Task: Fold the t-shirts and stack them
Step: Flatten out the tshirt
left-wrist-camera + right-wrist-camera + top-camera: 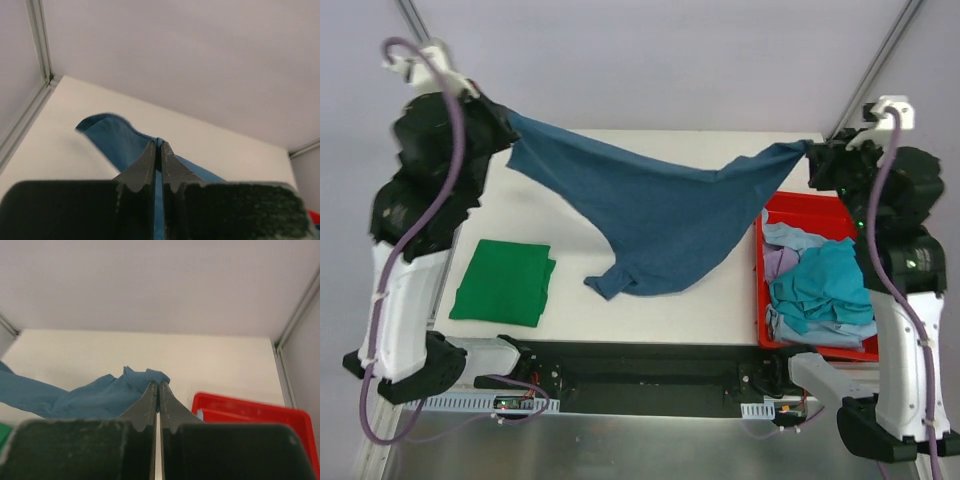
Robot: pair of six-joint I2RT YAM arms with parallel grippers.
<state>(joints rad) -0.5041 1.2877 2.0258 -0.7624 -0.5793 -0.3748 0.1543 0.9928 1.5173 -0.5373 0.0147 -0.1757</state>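
Observation:
A dark teal-blue t-shirt (660,210) hangs stretched above the table between both grippers, its lower part drooping to the tabletop near the middle. My left gripper (505,128) is shut on its left corner, where blue cloth (117,140) shows past the fingertips (150,160). My right gripper (808,155) is shut on the right corner, a bunch of blue cloth (107,392) at its tips. A folded bright green t-shirt (504,282) lies flat at the front left. Several more t-shirts (820,285), teal, light blue and lavender, lie crumpled in the red bin.
The red plastic bin (820,205) stands at the right side of the table, under the right arm; its rim (250,407) shows in the right wrist view. The white tabletop (570,270) runs between the green t-shirt and the bin.

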